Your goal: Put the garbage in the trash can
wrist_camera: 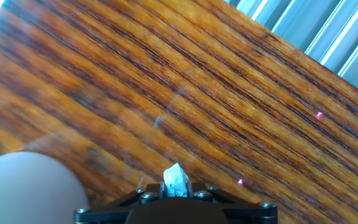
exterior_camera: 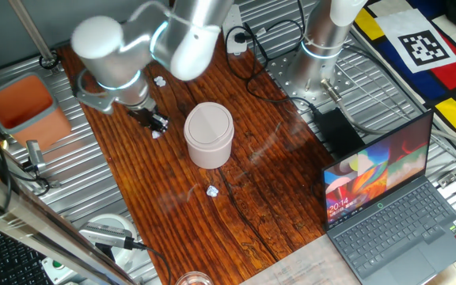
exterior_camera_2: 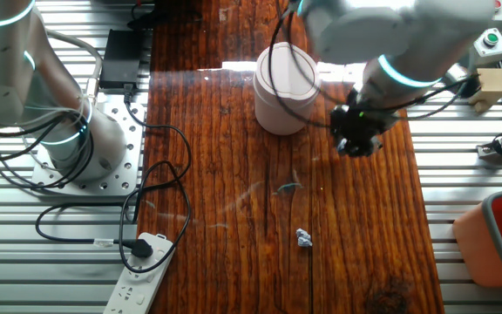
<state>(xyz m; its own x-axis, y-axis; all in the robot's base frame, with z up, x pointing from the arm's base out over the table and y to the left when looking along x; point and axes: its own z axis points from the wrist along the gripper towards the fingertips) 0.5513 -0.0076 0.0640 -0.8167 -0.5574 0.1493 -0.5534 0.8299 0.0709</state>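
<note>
My gripper point(exterior_camera: 157, 124) is shut on a tiny white paper wad point(wrist_camera: 176, 179), held between the black fingers just left of the trash can in one fixed view. The gripper also shows in the other fixed view point(exterior_camera_2: 356, 139), right of the can. The trash can point(exterior_camera: 209, 134) is a pale pink-beige cylinder with a round flap lid; it also shows in the other fixed view point(exterior_camera_2: 284, 89) and as a pale curve at the hand view's lower left point(wrist_camera: 23, 190). Another wad point(exterior_camera: 212, 191) lies on the wood in front of the can. A further wad point(exterior_camera: 161, 80) lies behind the gripper, also visible in the other fixed view point(exterior_camera_2: 303, 237).
An orange-red tub point(exterior_camera: 24, 107) stands at the left on the metal table. An open laptop point(exterior_camera: 394, 202) sits at the right. A power strip point(exterior_camera_2: 142, 275) and black cables point(exterior_camera_2: 159, 174) lie near the second arm's base point(exterior_camera_2: 68, 144). A tool point(exterior_camera: 105, 233) lies near the front left.
</note>
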